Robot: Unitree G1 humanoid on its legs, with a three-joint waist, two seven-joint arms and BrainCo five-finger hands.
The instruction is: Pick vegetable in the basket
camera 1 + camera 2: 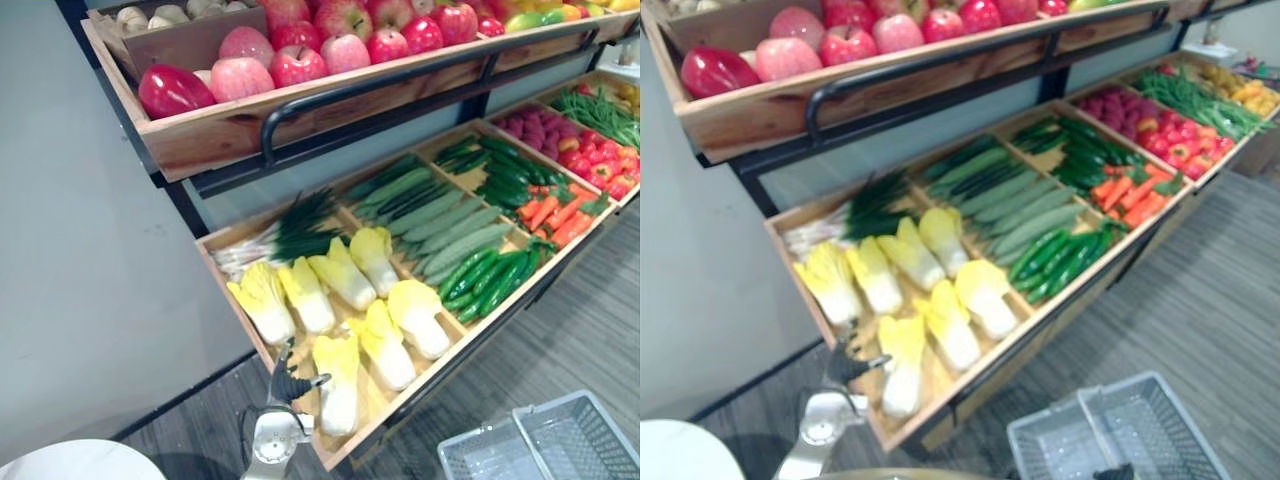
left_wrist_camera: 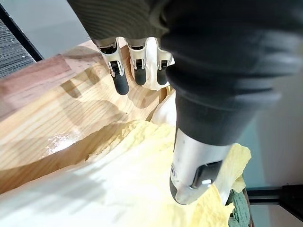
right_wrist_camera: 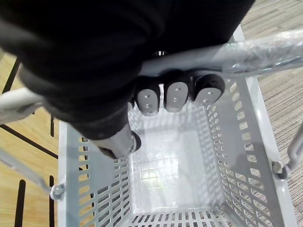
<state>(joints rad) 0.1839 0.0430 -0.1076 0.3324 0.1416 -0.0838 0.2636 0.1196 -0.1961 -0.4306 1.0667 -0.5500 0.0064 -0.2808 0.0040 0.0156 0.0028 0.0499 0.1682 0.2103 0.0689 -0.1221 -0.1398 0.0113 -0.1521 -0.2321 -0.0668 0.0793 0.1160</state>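
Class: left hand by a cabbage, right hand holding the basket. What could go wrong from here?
1. Fingers over bare wooden tray, thumb over cabbage leaves: the left hand may pinch only loose leaves and slip.
2. The basket in the right hand hangs apart from the tray: the cabbage could drop midway.

On the upper shelf [image 1: 230, 135] you'll see red apples [image 1: 345, 50] piled behind a black rail [image 1: 400, 80]. On the lower, tilted shelf lie scallions [image 1: 300, 230], long cucumbers [image 1: 450, 225], carrots [image 1: 555, 215] and red peppers [image 1: 600, 165] — in wooden compartments — above a grey plank floor [image 1: 590, 330].
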